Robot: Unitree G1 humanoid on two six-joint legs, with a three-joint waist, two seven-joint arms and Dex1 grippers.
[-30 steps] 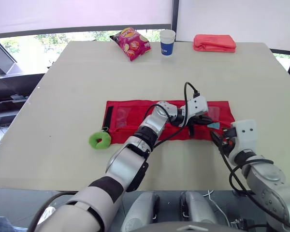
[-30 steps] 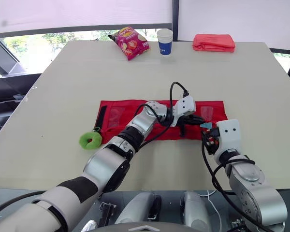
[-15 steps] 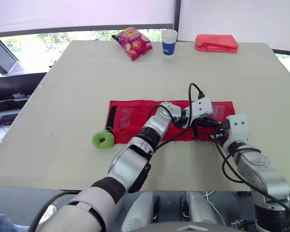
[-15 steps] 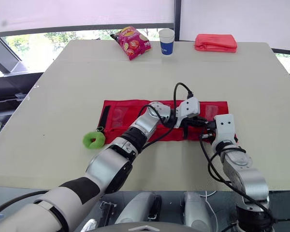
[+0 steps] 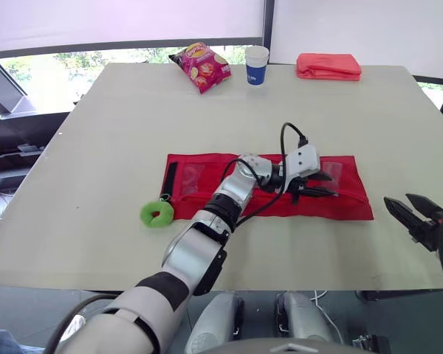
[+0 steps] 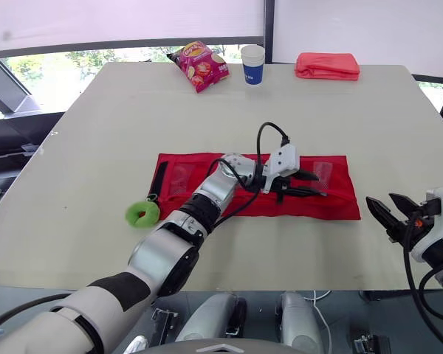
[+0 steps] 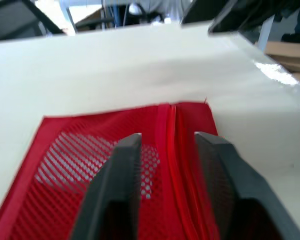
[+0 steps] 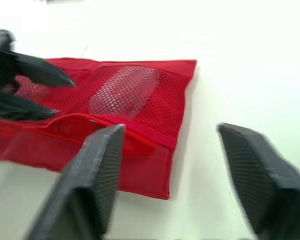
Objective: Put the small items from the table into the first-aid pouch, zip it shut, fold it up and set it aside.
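Scanning left to right. A green ring [image 5: 156, 214] lies on the surface [image 5: 96, 147], just beside the near left corner of the first-aid pouch [image 5: 351, 200], outside it. The pouch is unfolded flat, red, mid-surface, with a black strap [image 5: 167, 178] at its left end. The left pincer [image 5: 334, 186] hovers low over the pouch's right half. Its fingers are moderately apart and hold nothing, and the wrist view shows the zipper seam [image 7: 167, 130] running between them. The right pincer [image 5: 399, 199] is spread wide and empty, well apart from the pouch, past its right end near the surface's near edge.

Risks (judgement):
- The ring is not inside. Zipping now would shut it out.
- I cannot make out a zipper pull. If the left pincer closes on mesh or seam instead, it would pull the fabric, not the slider.
- The pouch is loose cloth and nothing pins it. With the right pincer this far off, any pull along the zipper could slide or bunch the pouch.
- A sliding pouch could nudge the ring, which touches or nearly touches its corner.

Counts: green ring 1; pouch 1; pincers 2. Along the far edge: snack bag [image 5: 199, 65] 1; paper cup [image 5: 256, 64] 1; folded red cloth [image 5: 328, 66] 1.
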